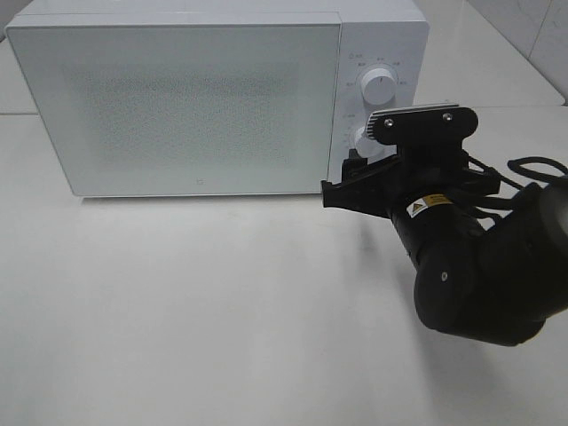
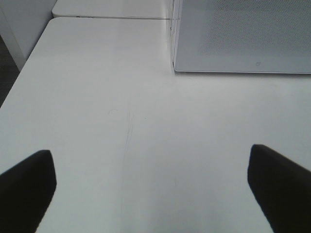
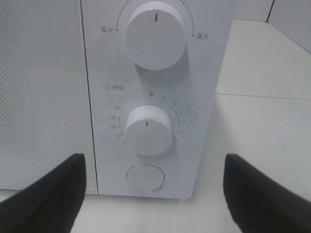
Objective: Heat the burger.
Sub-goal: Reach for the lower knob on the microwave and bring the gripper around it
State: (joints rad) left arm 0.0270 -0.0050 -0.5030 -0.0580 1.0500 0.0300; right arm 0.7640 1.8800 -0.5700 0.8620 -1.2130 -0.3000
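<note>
The burger shows in no view. Whether it lies behind the frosted door (image 1: pixel 177 102) of the microwave (image 1: pixel 373 27) cannot be told, and neither can which way it points. The door is shut and nothing can be made out through it.

The microwave stands toward the far edge of the tabletop (image 1: pixel 222 311), with its control panel on the right side. The high view shows the whole front, but the right arm covers part of the lower knob there.

Only the right wrist view shows the panel closely. In it the upper knob (image 3: pixel 155 34) has its red mark pointing straight up. The lower knob (image 3: pixel 148 130) sits inside a ring of numbers with its red mark toward the 0. A round button (image 3: pixel 145 177) sits beneath the lower knob.

The right pincer (image 3: pixel 153 194) is in front of this panel, level with the lower knob. Its fingers (image 3: pixel 43 199) are spread wide to either side and clasp nothing. From these views I cannot tell whether they touch the panel.

The left wrist view alone shows the left pincer (image 2: pixel 153 189). It is also spread wide and empty, over bare tabletop. It is near the tabletop's left edge and well short of the microwave's lower left front corner.
</note>
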